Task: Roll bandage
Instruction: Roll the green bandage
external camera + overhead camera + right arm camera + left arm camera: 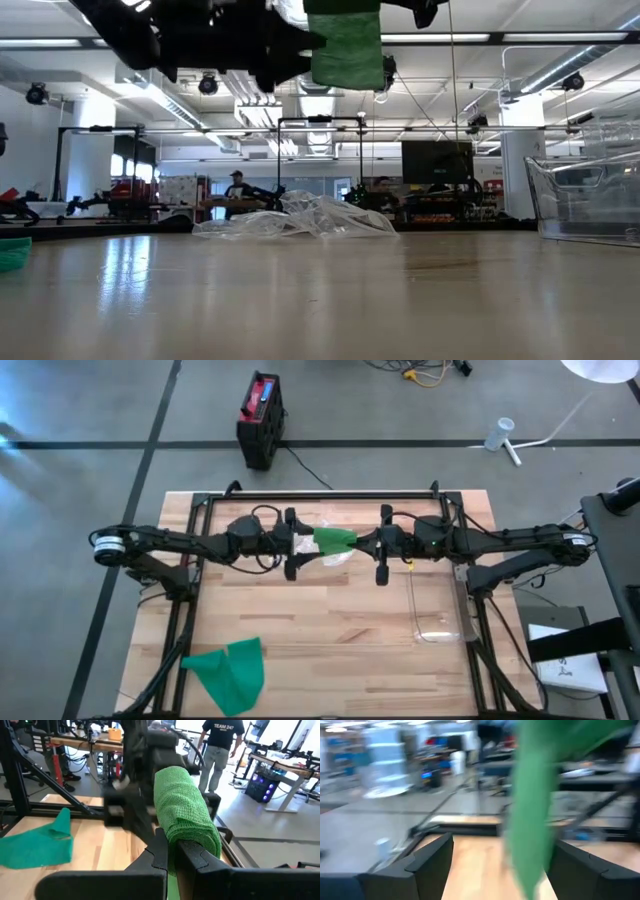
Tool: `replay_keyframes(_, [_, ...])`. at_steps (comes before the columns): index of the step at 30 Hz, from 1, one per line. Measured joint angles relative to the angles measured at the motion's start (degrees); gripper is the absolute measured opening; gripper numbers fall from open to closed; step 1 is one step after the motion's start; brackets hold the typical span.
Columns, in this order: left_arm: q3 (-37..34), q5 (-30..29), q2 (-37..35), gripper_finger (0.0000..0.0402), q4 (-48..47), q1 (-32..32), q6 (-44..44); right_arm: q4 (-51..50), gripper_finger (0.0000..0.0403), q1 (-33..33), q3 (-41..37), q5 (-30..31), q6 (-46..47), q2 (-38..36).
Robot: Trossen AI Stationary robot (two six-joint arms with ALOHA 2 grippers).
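Note:
A green bandage [335,540], loosely rolled up, hangs high over the middle of the table between my two grippers; the low view shows it well above the tabletop [345,45]. My right gripper [372,545] comes level from the table's right and is shut on it [172,847]. My left gripper [298,546] comes level from the left and is open, its two fingers standing either side of the bandage's blurred far end [535,810]. A second green bandage [230,675] lies spread flat on the table's near left. My right gripper pinches the roll's near end [175,840] between its two shut fingers [197,857], level, from the table's right. The roll reaches forward and upward past the fingertips, clear of the table. A bit of bandage shows below, between the fingers. My left gripper: I cannot tell whether it touches the bandage.
A crumpled clear plastic bag [300,220] lies on the table under the grippers. A clear plastic container [435,615] stands right of centre. The black frame rail [320,495] runs along the far edge. Bare wood lies in the near middle.

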Motion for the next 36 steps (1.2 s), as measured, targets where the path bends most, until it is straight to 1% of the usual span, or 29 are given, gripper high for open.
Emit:
replay_keyframes(2, [0.0, -4.8, 1.7, 0.0278, 1.0, 0.0, 0.1, 0.2, 0.0003, 0.0, 0.0, -0.2, -0.1, 0.0])
replay_keyframes(3, [0.2, -6.0, 2.5, 0.0272, 1.4, 0.0, 0.9, 0.1, 0.0003, 0.0, 0.0, -0.5, -0.1, 0.0])
replay_keyframes(5, [1.1, -5.0, 3.4, 0.0246, 1.2, 0.1, 3.6, 0.1, 0.0003, 0.0, 0.0, -1.7, -0.1, 0.0])
replay_keyframes(7, [2.9, -3.1, 4.6, 0.0201, 0.2, 0.0, 5.1, 0.2, 0.0003, 0.0, 0.0, -2.6, -0.1, 0.0])
replay_keyframes(8, [3.6, -2.8, 5.2, 0.017, -0.6, -0.1, 5.1, 0.1, 0.0003, 0.0, 0.0, -3.1, 0.0, 0.0])
replay_keyframes(11, [5.5, -2.9, 6.8, 0.0061, -2.5, 0.0, 5.6, 0.0, 0.0003, 0.2, 0.0, -3.4, 0.1, 0.0])
replay_keyframes(12, [5.8, -3.0, 6.8, 0.0032, -2.9, 0.0, 5.9, 0.0, 0.0003, 0.2, 0.0, -3.5, 0.1, 0.0])
replay_keyframes(13, [6.2, -3.0, 6.5, 0.0018, -3.1, 0.2, 6.0, -0.1, 0.0003, 0.2, 0.0, -3.5, 0.1, 0.0])
replay_keyframes(16, [7.2, -3.0, 4.8, 0.0018, -5.4, 0.5, 8.3, -0.8, 0.0003, 0.2, 0.0, -4.1, 0.1, 0.0])
replay_keyframes(19, [8.6, -4.0, 1.4, 0.0005, -12.3, 0.9, 11.5, -0.7, 0.0003, 0.1, 0.0, -8.9, 0.1, 0.0])
replay_keyframes(20, [9.4, -5.7, 0.2, 0.0003, -14.4, 1.0, 13.0, -0.8, 0.0003, 0.2, 0.0, -10.7, 0.2, 0.0])
replay_keyframes(22, [10.8, -11.1, -2.4, 0.0004, -19.2, 1.2, 17.7, -0.9, 0.0003, 0.2, 0.0, -13.9, 0.8, 0.0])
replay_keyframes(24, [13.8, -16.8, -3.6, 0.0002, -20.2, 1.5, 23.5, -0.7, 0.0003, 0.2, 0.0, -15.9, 1.6, 0.3])
replay_keyframes(26, [17.5, -19.3, -5.0, 0.0001, -22.2, 1.7, 27.4, -0.9, 0.0003, 0.1, 0.0, -16.5, 2.0, 0.7])
replay_keyframes(28, [22.7, -18.5, -5.7, 0.0001, -25.1, 1.8, 29.9, -0.8, 0.0003, 0.0, 0.0, -16.5, 3.7, 1.2])
replay_keyframes(33, [35.6, -10.0, -5.5, 0.0, -39.1, 0.3, 30.6, -0.5, 0.0003, -0.6, 0.0, -16.5, 8.3, 3.9])
replay_keyframes(36, [40.6, -8.8, -4.3, 0.0, -42.3, -2.4, 31.1, -0.1, 0.0003, -1.2, 0.1, -16.6, 10.5, 5.4])
